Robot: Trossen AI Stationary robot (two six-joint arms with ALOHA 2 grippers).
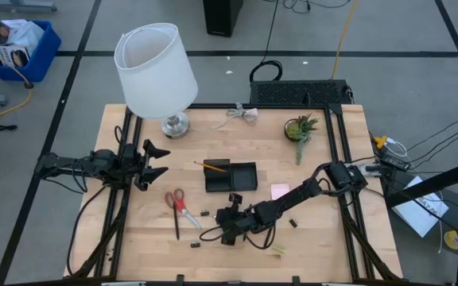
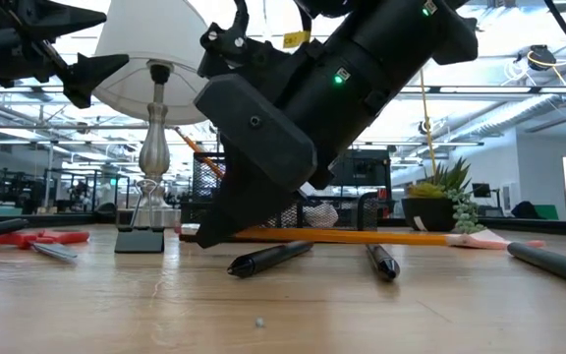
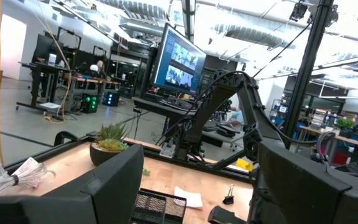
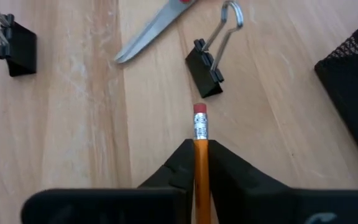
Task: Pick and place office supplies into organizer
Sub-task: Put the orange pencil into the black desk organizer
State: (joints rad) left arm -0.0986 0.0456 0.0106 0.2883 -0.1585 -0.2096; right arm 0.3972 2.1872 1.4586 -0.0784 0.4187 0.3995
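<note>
Because my right gripper (image 4: 201,163) pinched the orange pencil (image 4: 200,146) near its eraser end, low and centre in the wrist frame, the long shaft could swing—catching a binder clip (image 4: 205,67)—before reaching the organizer (image 1: 230,176) at mid-frame; my left gripper (image 1: 151,161) waited, spread.

From above, your desk (image 1: 213,238) is evenly and softly lit, and shadows under the arms are faint. The white lamp shade (image 1: 156,67) reads bright but not blown out. At table height you look into strong backlight: ceiling strips and windows glare white, and the right pincer (image 2: 214,231) turns to a near-silhouette, with the nearest wood soft. The left wrist view shows blurred fingers (image 3: 104,186) up close against a sharp room. The right wrist view is crisp on the pencil (image 4: 200,134).
</note>
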